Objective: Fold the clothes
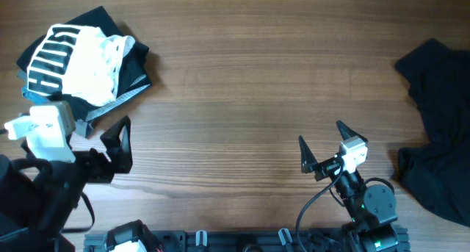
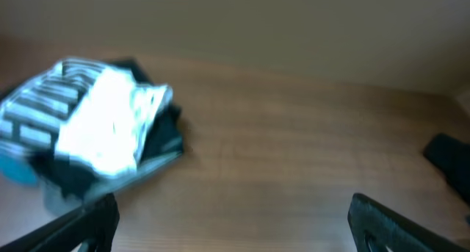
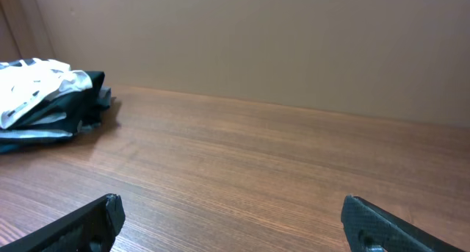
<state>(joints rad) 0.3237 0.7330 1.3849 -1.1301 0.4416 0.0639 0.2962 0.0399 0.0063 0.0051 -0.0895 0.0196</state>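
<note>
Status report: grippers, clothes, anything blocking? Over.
Left gripper open, empty. Right gripper open, empty. White T-shirt bunched far left; black garment far right. Nothing blocking.

Overhead: looked straight down from high up, taking in the whole tabletop (image 1: 242,83).
Left wrist: sat high behind the left claw (image 2: 233,208), facing across the wood to the wall (image 2: 257,24); blurred.
Right wrist: sat low behind the right claw (image 3: 231,204), same heading, sharper.
Shared: the white T-shirt (image 1: 81,61), at the left in all three.

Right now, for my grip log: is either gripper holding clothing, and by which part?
Nothing is held: left gripper and right gripper are open, apart from the white T-shirt and black garment.
</note>
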